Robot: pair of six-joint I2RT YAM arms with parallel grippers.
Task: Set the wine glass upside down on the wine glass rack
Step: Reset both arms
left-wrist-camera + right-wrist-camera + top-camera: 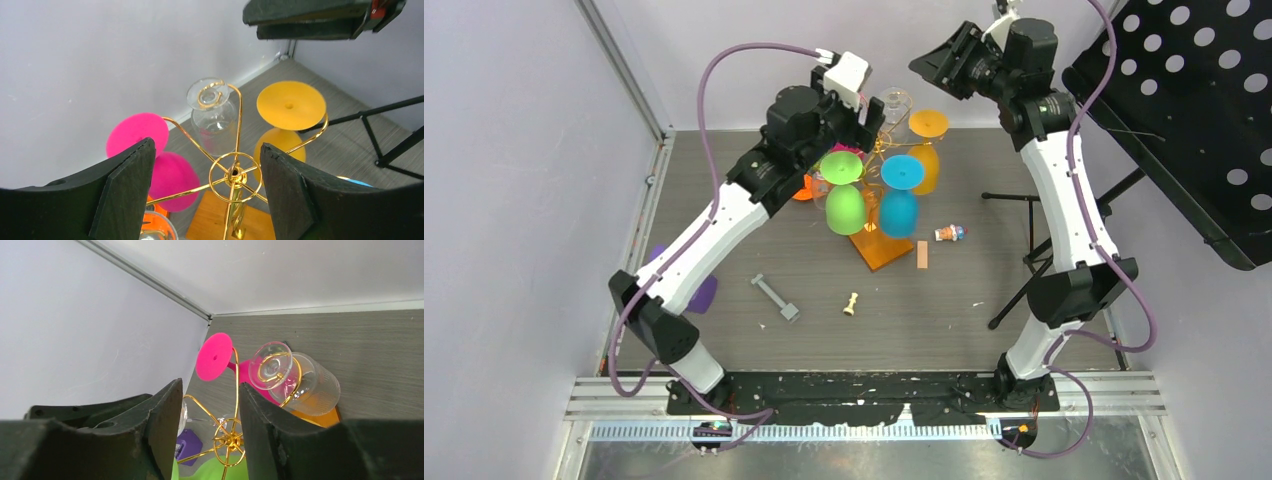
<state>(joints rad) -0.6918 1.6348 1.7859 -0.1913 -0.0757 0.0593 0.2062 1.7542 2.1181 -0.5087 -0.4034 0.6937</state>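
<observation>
The clear wine glass (212, 117) hangs bowl-down from a curled arm on the far side of the wine glass rack (235, 172), which stands on the table (924, 320) with a pink glass (172, 180) and an orange glass (290, 105) hung likewise. Above the rack the left pincer (207, 165) gapes wide. The right pincer (210, 390) stands narrower but apart, and neither holds anything.

Base of the wine glass rack (886, 252) apparently mostly hidden beneath hanging glasses (845, 210)

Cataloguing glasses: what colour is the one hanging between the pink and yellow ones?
Clear, colourless wine glass; left wrist view shows it best.
</observation>
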